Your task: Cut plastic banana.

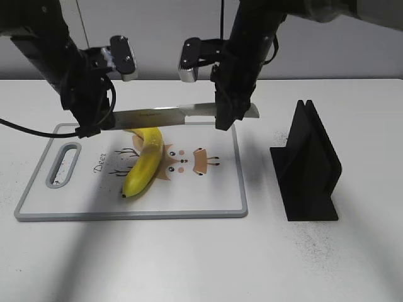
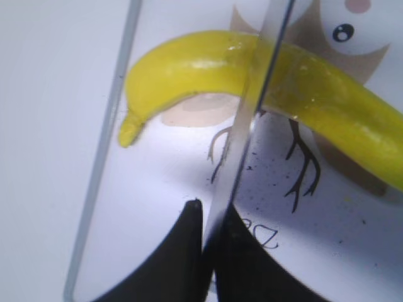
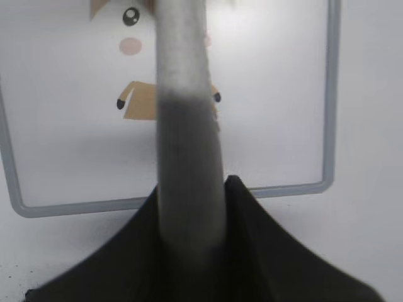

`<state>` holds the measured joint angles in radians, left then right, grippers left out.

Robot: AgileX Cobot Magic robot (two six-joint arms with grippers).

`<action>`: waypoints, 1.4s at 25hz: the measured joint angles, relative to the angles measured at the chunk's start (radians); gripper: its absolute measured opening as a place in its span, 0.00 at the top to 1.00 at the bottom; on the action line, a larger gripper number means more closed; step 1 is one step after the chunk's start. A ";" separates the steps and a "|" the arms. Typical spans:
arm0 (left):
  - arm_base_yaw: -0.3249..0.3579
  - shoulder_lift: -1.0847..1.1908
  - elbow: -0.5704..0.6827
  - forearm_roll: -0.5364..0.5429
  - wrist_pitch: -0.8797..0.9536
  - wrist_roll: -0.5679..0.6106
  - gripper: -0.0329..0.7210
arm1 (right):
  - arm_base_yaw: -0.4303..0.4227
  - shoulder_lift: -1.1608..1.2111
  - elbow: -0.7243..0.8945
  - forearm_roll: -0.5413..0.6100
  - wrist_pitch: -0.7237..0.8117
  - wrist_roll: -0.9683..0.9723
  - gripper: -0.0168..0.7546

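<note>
The plastic banana (image 1: 145,162) lies on the white cutting board (image 1: 208,198), curved, its dark tip toward the front. It also shows in the left wrist view (image 2: 201,66). A steel knife (image 1: 157,116) hangs level above the banana's far end. My left gripper (image 1: 97,123) is shut on the blade's tip end (image 2: 242,138). My right gripper (image 1: 230,116) is shut on the knife's grey handle (image 3: 186,138). In the left wrist view the blade crosses over the banana; contact cannot be told.
A black knife stand (image 1: 308,167) stands on the table right of the board. The board has a grey rim (image 3: 330,94), a handle slot (image 1: 63,165) at its left and an animal print (image 1: 189,160) in the middle.
</note>
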<state>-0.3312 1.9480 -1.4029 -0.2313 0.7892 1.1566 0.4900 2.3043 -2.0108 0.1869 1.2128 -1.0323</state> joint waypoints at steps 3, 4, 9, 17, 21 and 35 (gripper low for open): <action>0.001 -0.057 0.000 0.012 -0.003 -0.003 0.95 | 0.000 -0.023 -0.045 -0.011 0.014 0.014 0.74; 0.001 -0.076 0.000 0.012 -0.004 -0.003 0.95 | 0.000 -0.037 -0.050 -0.014 0.015 0.016 0.74; 0.001 -0.155 0.000 0.011 0.022 -0.003 0.95 | 0.001 -0.096 -0.053 -0.012 0.022 0.031 0.74; 0.003 -0.172 -0.004 -0.015 -0.001 -0.027 0.75 | 0.002 -0.102 -0.053 0.002 0.023 0.053 0.74; 0.001 -0.175 -0.010 -0.056 -0.028 -0.038 0.36 | 0.003 -0.102 -0.053 0.001 0.017 0.093 0.77; 0.000 -0.275 -0.010 0.063 -0.069 -0.273 0.15 | 0.001 -0.102 -0.053 -0.021 0.016 0.208 0.77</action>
<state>-0.3311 1.6732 -1.4125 -0.1681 0.7204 0.8837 0.4915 2.2025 -2.0634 0.1655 1.2283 -0.8241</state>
